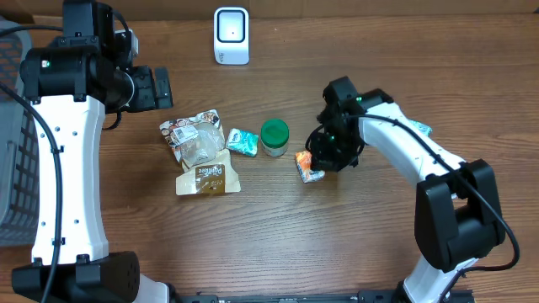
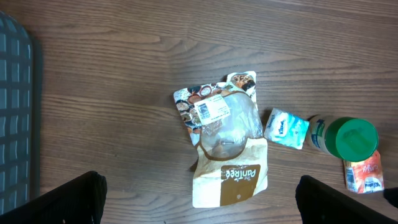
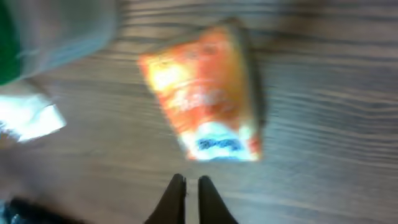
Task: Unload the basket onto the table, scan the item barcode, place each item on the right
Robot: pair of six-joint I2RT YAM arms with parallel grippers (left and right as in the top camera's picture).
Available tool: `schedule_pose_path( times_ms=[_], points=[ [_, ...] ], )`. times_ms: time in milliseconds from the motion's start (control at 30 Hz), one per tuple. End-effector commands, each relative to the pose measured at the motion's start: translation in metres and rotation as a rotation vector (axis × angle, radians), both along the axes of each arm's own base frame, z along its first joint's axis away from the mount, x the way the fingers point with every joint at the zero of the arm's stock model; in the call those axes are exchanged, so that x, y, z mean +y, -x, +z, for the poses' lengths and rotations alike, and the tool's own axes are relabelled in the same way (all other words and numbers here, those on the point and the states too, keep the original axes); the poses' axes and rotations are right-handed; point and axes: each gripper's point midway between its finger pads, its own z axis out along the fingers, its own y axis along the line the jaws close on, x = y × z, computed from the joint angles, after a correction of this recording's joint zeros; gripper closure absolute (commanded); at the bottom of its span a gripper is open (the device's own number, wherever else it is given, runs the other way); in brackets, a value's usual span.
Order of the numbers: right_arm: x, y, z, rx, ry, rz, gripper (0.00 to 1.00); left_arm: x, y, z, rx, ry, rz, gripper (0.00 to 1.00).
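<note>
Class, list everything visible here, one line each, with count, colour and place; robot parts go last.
scanner: one, white, top centre
clear bag: one, printed top, brown and white bottom, left of centre
small packet: one, teal and white, left of the jar
jar: one, green lid, centre
orange packet: one, orange, right of the jar
basket: one, grey, far left
left claw: one, black, open, upper left
right claw: one, black, almost shut, empty, by the orange packet

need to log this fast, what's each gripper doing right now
left gripper: open, empty.
right gripper: all but shut, holding nothing; the orange packet lies loose in front of it.
</note>
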Motion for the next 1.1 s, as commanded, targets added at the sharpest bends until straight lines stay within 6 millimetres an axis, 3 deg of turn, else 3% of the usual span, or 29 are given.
schedule_pose_path(
  times_ms=[0,67,167,267,467,800,967,1067],
  points=[
    [0.007,-0.020,0.027,-0.100,-0.081,0.088,0.80,0.000,-0.002,0.003,-0.011,-0.011,-0.016,0.01],
    [-0.002,-0.026,0.025,-0.115,-0.055,0.073,0.69,0.000,-0.002,0.003,-0.011,-0.011,-0.016,0.01],
    [-0.017,-0.028,0.016,-0.110,-0.035,0.060,0.65,0.000,-0.002,0.003,-0.011,-0.011,-0.016,0.01],
    [-0.026,-0.020,0.002,-0.069,-0.041,0.067,0.65,0.000,-0.002,0.003,-0.011,-0.011,-0.016,0.00],
    [-0.024,-0.001,-0.029,0.023,-0.079,0.076,0.65,0.000,-0.002,0.003,-0.011,-0.011,-0.016,0.00],
    [-0.023,0.014,-0.057,0.054,-0.104,0.043,0.65,0.000,-0.002,0.003,-0.011,-0.011,-0.016,0.01],
    [-0.015,0.015,-0.061,0.047,-0.162,0.032,0.65,0.000,-0.002,0.003,-0.011,-0.011,-0.016,0.01],
    [-0.016,0.016,-0.063,0.054,-0.155,0.019,0.73,0.000,-0.002,0.003,-0.011,-0.010,-0.016,0.00]
  ],
)
